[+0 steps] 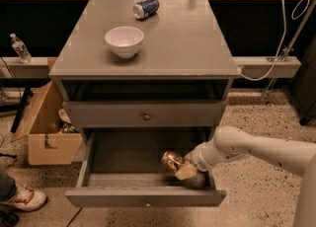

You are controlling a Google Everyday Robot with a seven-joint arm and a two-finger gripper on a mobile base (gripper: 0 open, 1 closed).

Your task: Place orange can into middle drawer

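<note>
The orange can (171,160) is shiny orange-gold and lies tilted inside the open middle drawer (146,196), at the right of its tray. My gripper (181,169) reaches in from the right on a white arm and is shut on the orange can, holding it low over the drawer floor. The drawer is pulled out, with a tiny knob on its front panel.
A white bowl (124,40) and a blue-and-silver can (146,8) sit on the cabinet top. The shut upper drawer (146,116) has a dark round knob. A cardboard box (45,130) stands at the left, a water bottle (19,48) on a ledge, a shoe (23,199) at lower left.
</note>
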